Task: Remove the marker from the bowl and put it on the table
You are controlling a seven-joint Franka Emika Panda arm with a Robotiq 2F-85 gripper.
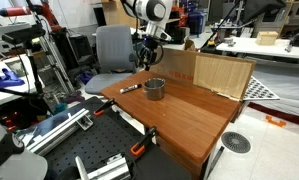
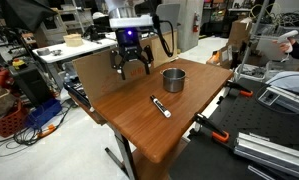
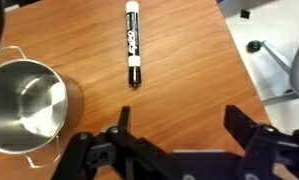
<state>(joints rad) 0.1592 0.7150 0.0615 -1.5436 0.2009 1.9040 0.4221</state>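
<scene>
The marker (image 3: 133,42) lies flat on the wooden table (image 3: 179,60), outside the bowl; it is dark with a whitish section. It also shows in both exterior views (image 1: 130,88) (image 2: 161,106). The small grey metallic bowl (image 3: 24,105) stands empty on the table, also seen in both exterior views (image 1: 154,89) (image 2: 173,79). My gripper (image 3: 176,120) is open and empty, raised above the table, apart from marker and bowl. It shows in both exterior views (image 1: 149,55) (image 2: 131,62).
Tan cardboard sheets (image 1: 221,72) stand along one table edge, also seen in an exterior view (image 2: 89,70). A grey office chair (image 1: 114,47) stands behind the table. Metal rails and clamps (image 1: 59,125) lie beside it. White tables with clutter (image 2: 74,45) stand around.
</scene>
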